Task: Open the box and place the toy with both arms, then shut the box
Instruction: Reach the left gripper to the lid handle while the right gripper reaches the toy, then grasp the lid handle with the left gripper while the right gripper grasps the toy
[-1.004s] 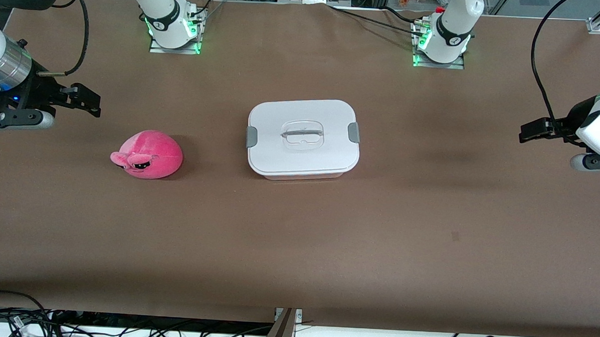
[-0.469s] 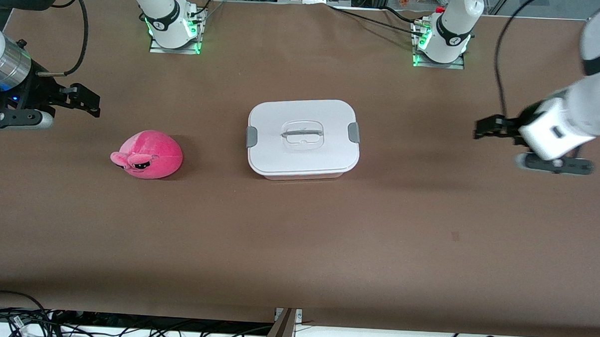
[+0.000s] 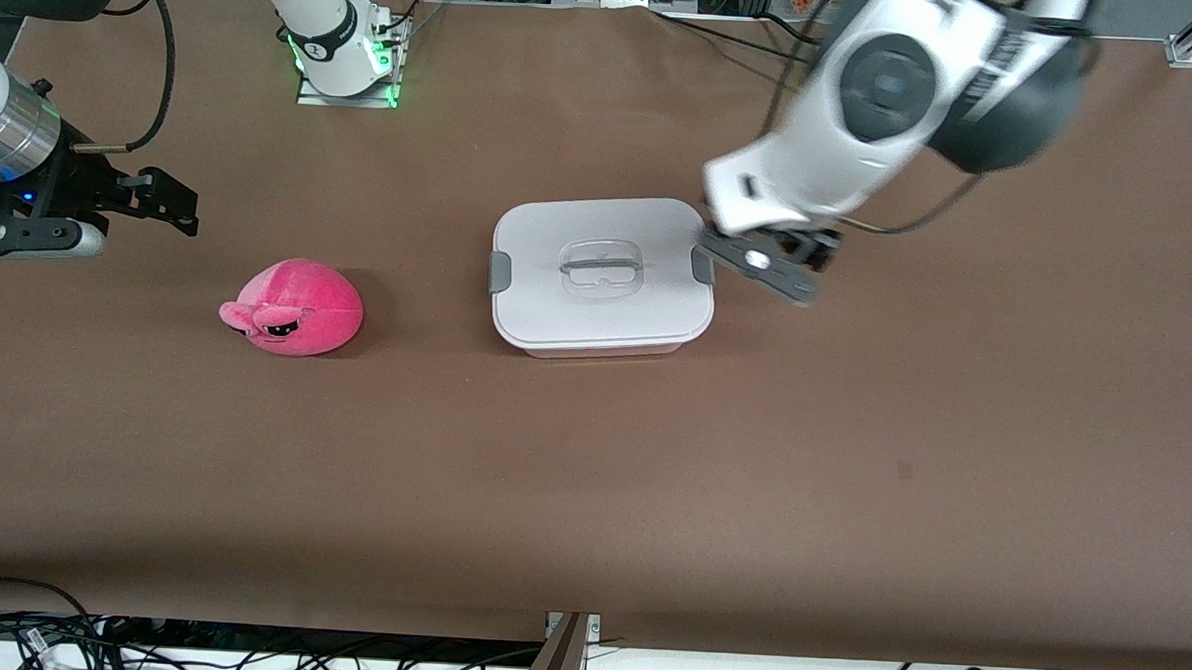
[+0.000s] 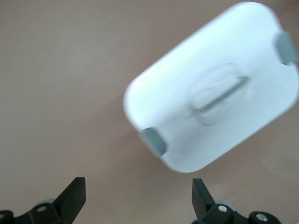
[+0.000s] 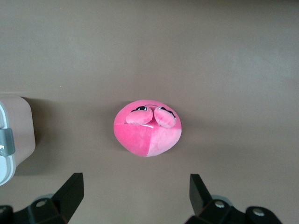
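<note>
Table (image 3: 590,493) fills the front view. Box (image 3: 601,273) at frame centre, white lid on, 2 grey clips (image 3: 500,271) down at its ends; contents not visible. Left arm comes down from the upper right of the frame, left gripper (image 4: 138,198) over the table just beside the box's clip end, jaws apart. Toy (image 3: 295,307) lies at centre left, apart from the box. Right gripper (image 5: 135,196) waits at the frame's left edge, above the table near the toy, jaws apart.
</note>
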Tool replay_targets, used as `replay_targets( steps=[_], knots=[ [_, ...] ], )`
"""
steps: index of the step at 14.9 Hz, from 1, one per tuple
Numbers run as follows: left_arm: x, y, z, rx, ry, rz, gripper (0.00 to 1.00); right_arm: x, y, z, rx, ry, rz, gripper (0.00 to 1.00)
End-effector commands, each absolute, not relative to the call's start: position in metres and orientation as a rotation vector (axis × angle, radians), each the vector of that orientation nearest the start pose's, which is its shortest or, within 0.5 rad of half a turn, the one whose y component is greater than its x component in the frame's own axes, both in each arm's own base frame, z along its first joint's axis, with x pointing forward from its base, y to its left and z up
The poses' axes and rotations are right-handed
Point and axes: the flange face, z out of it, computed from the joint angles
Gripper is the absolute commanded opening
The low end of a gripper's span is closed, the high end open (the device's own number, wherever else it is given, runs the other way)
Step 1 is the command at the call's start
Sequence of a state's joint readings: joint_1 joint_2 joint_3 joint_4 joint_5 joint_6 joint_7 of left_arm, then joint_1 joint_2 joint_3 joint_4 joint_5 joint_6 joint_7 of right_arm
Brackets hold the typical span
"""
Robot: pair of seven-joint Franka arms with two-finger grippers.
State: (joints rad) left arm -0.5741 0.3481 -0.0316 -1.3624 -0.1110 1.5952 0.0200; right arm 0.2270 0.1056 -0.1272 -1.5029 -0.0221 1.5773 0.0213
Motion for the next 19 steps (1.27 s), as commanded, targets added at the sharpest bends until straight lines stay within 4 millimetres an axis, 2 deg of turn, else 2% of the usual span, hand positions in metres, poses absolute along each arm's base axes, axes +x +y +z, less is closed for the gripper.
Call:
replay_targets(
  steps=[1, 2, 3, 5, 7, 10, 11, 13, 15, 19],
  knots=[
    [0.527, -0.421, 0.495, -2.919, 1.390, 0.139, 1.00, 0.585, 0.061, 0.603, -3.181, -0.117, 0.016, 1.00],
    [0.523, -0.435, 0.485, -2.846, 1.533, 0.118, 1.00, 0.585, 0.063, 0.603, -3.182, -0.124, 0.009, 1.00],
    [0.523, -0.445, 0.473, -2.760, 1.659, 0.097, 1.00, 0.594, 0.064, 0.589, -3.184, -0.133, 0.023, 1.00],
    [0.521, -0.467, 0.438, -2.603, 1.880, 0.085, 1.00, 0.598, 0.063, 0.582, -3.186, -0.141, 0.038, 1.00],
    [0.506, -0.494, 0.413, -2.530, 1.970, 0.087, 1.00, 0.599, 0.063, 0.579, -3.183, -0.172, 0.048, 1.00],
    [0.503, -0.503, 0.375, -2.511, 1.984, 0.123, 1.00, 0.600, 0.068, 0.558, -3.175, -0.336, 0.151, 1.00],
    [0.494, -0.512, 0.370, -2.489, 2.000, 0.121, 1.00, 0.599, 0.068, 0.546, -3.171, -0.326, 0.205, 1.00],
    [0.490, -0.517, 0.364, -2.442, 1.992, 0.122, 1.00, 0.601, 0.064, 0.504, -3.163, -0.307, 0.288, 1.00],
    [0.487, -0.520, 0.360, -2.429, 1.998, 0.125, 1.00, 0.599, 0.062, 0.463, -3.160, -0.304, 0.263, 1.00],
    [0.480, -0.525, 0.354, -2.328, 2.039, 0.106, 1.00, 0.589, 0.055, 0.407, -3.157, -0.290, 0.290, 1.00]
  ],
)
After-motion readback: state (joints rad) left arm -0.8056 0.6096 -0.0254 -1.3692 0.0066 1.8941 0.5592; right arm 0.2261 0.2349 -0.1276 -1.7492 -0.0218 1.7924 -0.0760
